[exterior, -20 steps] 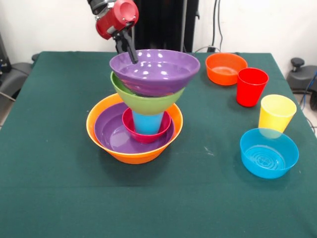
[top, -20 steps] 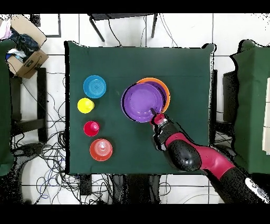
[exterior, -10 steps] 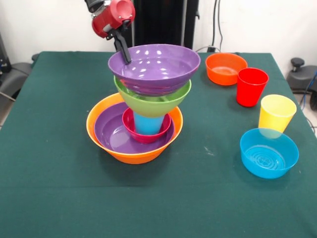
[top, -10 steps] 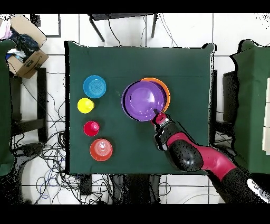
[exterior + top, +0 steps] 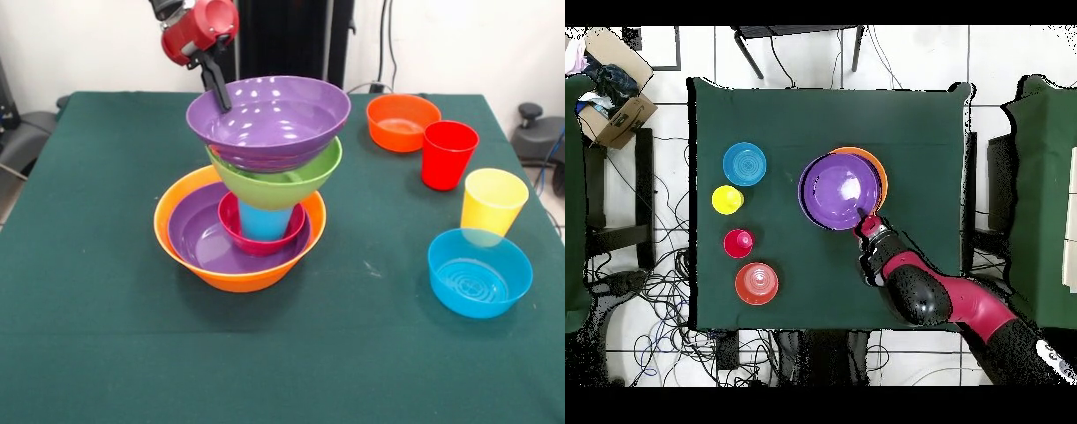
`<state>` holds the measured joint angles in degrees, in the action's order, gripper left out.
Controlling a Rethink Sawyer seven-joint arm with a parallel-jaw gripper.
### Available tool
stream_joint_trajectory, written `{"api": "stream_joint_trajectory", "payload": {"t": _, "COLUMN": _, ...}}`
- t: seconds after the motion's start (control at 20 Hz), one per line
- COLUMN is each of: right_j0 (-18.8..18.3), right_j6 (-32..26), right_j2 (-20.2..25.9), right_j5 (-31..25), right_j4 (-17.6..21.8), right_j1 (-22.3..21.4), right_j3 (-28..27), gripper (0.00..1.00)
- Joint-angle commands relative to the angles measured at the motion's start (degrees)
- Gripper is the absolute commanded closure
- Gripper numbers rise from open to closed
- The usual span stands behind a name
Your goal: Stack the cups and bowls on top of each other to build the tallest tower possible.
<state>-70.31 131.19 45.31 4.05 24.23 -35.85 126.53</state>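
Gripper (image 5: 217, 91) pinching purple bowl's (image 5: 269, 119) rim, jaws closed on it, to seat it level in green bowl (image 5: 282, 184)

Arm (image 5: 960, 305): glossy red shell with black joint sections. Wrist housing (image 5: 199, 28): rounded, red, with a circular end cap. Gripper (image 5: 218, 90): slim black finger.

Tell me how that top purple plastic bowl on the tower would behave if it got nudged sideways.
The glossy purple plastic bowl probably slides easily: its smooth, rounded underside sits loosely in the lime green bowl. It looks stiff and light, so a nudge would likely shift it rather than bend it. It already sits tilted and off-centre over a narrow blue cup, so it may tip off.
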Motion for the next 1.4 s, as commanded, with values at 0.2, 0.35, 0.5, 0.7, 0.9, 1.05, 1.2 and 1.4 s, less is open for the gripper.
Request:
{"api": "stream_joint_trajectory", "payload": {"t": 0.2, "right_j0": 3.3, "right_j6": 0.3, "right_j2": -3.2, "right_j5": -9.0, "right_j4": 0.5, "right_j1": -0.2, "right_j3": -2.1, "gripper": 1.0}}
{"api": "stream_joint_trajectory", "payload": {"t": 0.35, "right_j0": 3.4, "right_j6": 0.7, "right_j2": -3.6, "right_j5": -9.5, "right_j4": 0.5, "right_j1": -0.5, "right_j3": -1.6, "gripper": 1.0}}
{"api": "stream_joint_trajectory", "payload": {"t": 0.5, "right_j0": 4.1, "right_j6": 0.9, "right_j2": -4.6, "right_j5": -8.8, "right_j4": 1.0, "right_j1": 0.2, "right_j3": -2.0, "gripper": 1.0}}
{"api": "stream_joint_trajectory", "payload": {"t": 0.7, "right_j0": 4.7, "right_j6": 0.8, "right_j2": -5.5, "right_j5": -8.4, "right_j4": 1.3, "right_j1": 0.6, "right_j3": -2.6, "gripper": 1.0}}
{"api": "stream_joint_trajectory", "payload": {"t": 0.9, "right_j0": 4.7, "right_j6": 0.8, "right_j2": -5.0, "right_j5": -9.1, "right_j4": 0.5, "right_j1": -0.8, "right_j3": -2.4, "gripper": 1.0}}
{"api": "stream_joint_trajectory", "payload": {"t": 1.05, "right_j0": 4.7, "right_j6": 1.1, "right_j2": -4.7, "right_j5": -9.6, "right_j4": -0.2, "right_j1": -2.4, "right_j3": -2.0, "gripper": 1.0}}
{"api": "stream_joint_trajectory", "payload": {"t": 1.2, "right_j0": 4.7, "right_j6": 1.4, "right_j2": -4.6, "right_j5": -9.7, "right_j4": -0.7, "right_j1": -4.0, "right_j3": -1.5, "gripper": 1.0}}
{"api": "stream_joint_trajectory", "payload": {"t": 1.4, "right_j0": 4.1, "right_j6": 1.3, "right_j2": -3.5, "right_j5": -10.5, "right_j4": -1.3, "right_j1": -5.1, "right_j3": -1.4, "gripper": 1.0}}
